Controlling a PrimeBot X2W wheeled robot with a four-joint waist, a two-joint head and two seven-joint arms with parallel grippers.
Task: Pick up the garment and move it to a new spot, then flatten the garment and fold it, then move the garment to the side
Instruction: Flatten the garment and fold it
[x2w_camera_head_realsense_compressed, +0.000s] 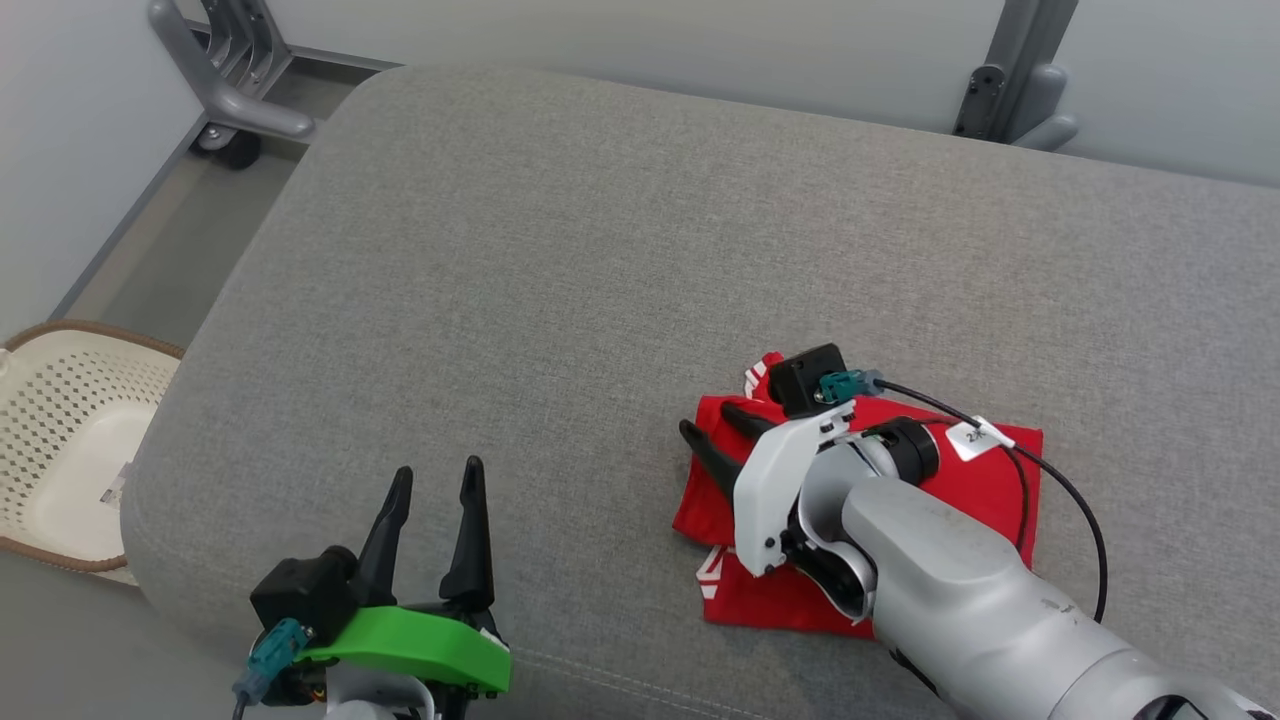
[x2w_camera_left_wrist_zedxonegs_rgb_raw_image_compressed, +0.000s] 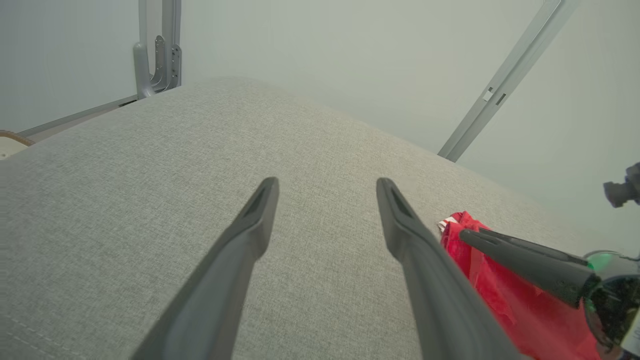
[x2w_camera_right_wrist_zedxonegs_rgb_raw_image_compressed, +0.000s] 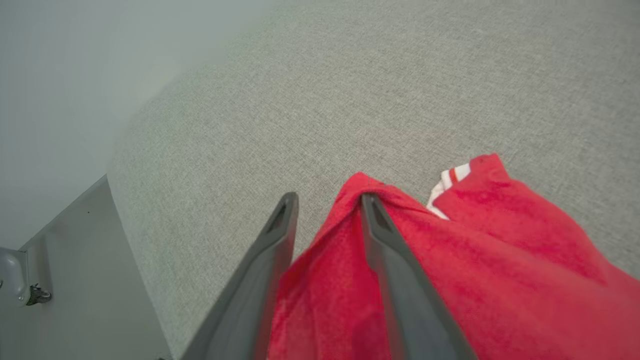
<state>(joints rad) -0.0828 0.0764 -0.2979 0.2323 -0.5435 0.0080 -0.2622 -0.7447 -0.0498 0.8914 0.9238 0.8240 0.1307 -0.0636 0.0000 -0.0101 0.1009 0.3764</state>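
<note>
- Broadly, the grey cushion (x2w_camera_head_realsense_compressed: 600, 250) carries the whole job. Most of it lies bare, with a wide open stretch toward the robot's left and toward the far edge.
- Down on the floor off the cushion's left end stands a pale perforated basket (x2w_camera_head_realsense_compressed: 100, 335), which I judge plays no part in the task.
- Lying near the front edge on the robot's right is the red garment (x2w_camera_head_realsense_compressed: 985, 480), gathered into a compact, roughly rectangular stack. It looks to me already folded, so the step in hand is probably the last one, moving it to the side.
- Set over the garment's left edge, the right claw (x2w_camera_head_realsense_compressed: 707, 420) has its jaws partway apart. In the right wrist view red cloth rises between them and peaks at one fingertip, but whether it is truly pinched I cannot tell.
- Hanging well apart from the garment by the front edge, the left claw (x2w_camera_head_realsense_compressed: 437, 468) has its jaws spread wide and holds nothing.
- White trim (x2w_camera_right_wrist_zedxonegs_rgb_raw_image_compressed: 450, 180) peeks from a folded corner just beside the right claw.
- Next, I think, the right claw needs a firm bite through all layers, then a low slide or lift so the stack does not fall open.
</note>
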